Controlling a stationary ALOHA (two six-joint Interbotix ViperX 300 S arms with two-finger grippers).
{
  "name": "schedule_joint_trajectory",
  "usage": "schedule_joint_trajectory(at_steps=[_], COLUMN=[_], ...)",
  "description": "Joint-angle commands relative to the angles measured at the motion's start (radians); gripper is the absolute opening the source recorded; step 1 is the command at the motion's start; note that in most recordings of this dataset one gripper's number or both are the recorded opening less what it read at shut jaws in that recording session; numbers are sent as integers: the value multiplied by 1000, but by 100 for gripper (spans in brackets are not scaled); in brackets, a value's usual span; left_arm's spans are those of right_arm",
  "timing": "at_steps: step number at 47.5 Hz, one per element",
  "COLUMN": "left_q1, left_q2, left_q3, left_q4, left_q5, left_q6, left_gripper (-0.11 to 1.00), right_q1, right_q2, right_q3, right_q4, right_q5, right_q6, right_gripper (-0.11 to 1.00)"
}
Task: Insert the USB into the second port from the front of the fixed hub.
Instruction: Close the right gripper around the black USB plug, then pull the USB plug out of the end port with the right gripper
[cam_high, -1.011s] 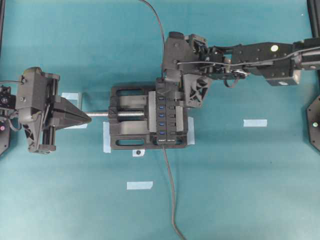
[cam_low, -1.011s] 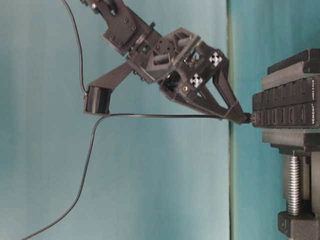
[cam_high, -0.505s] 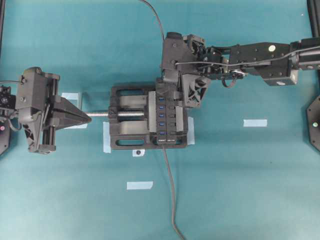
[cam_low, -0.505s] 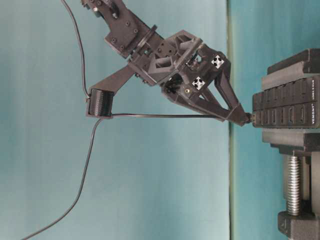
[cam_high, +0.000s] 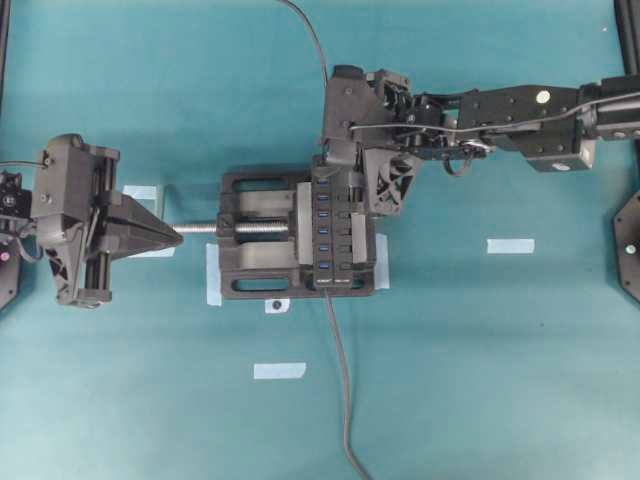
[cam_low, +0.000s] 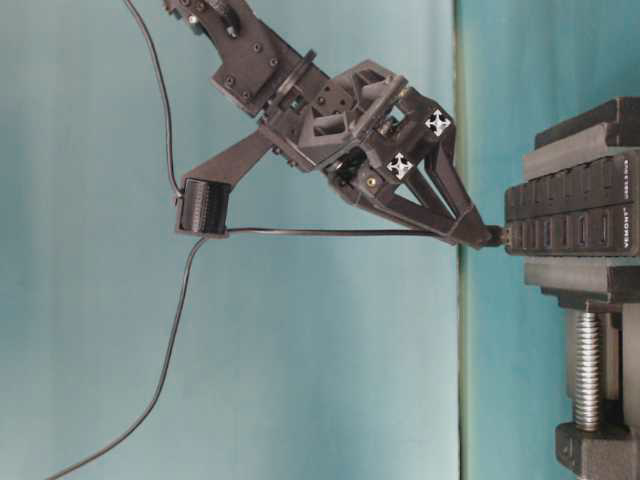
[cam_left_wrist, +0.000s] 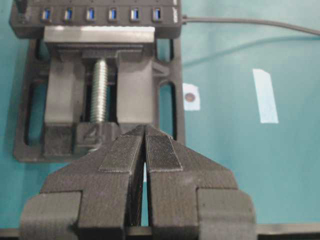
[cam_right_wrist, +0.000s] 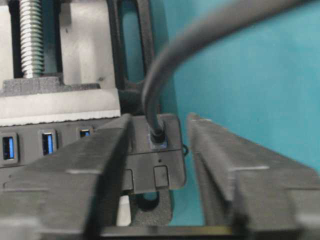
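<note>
The right gripper (cam_right_wrist: 157, 165) stands partly open astride the USB (cam_right_wrist: 158, 136), seemingly already seated in the fixed hub (cam_high: 335, 232). The left gripper (cam_left_wrist: 145, 150) waits pinched shut, empty, beside the vise (cam_high: 255, 250) clamping that hub.

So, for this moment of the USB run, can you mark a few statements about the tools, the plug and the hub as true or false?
1. The left tool is shut and holds nothing. True.
2. The right tool is pressed shut. False: in the right wrist view its fingers stand apart, one on each side of the USB.
3. The USB lies loose on the table. False: it stands at a port near one end of the hub.
4. The hub sits clamped in a vise. True.
5. The table bears no tape. False: pale tape strips are stuck on it.
</note>
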Motion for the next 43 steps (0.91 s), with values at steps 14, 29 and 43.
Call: schedule_joint_trajectory(at_steps=[14,29,43], left_q1=[0,0,0], left_q2=[-2,-2,-2], left_q3=[-28,-28,-29], left_q4=[2,2,3], left_q5=[-5,-5,-5], left_q6=[-2,-2,-3], left_gripper=[0,0,0], right_q1=[6,6,5], right_q2=[-14,-14,-17], right_q3=[-23,-23,-23], right_q4=[-2,-2,0], right_q5=[14,14,15], right_q6=[-3,0,2], right_gripper=[11,7,7])
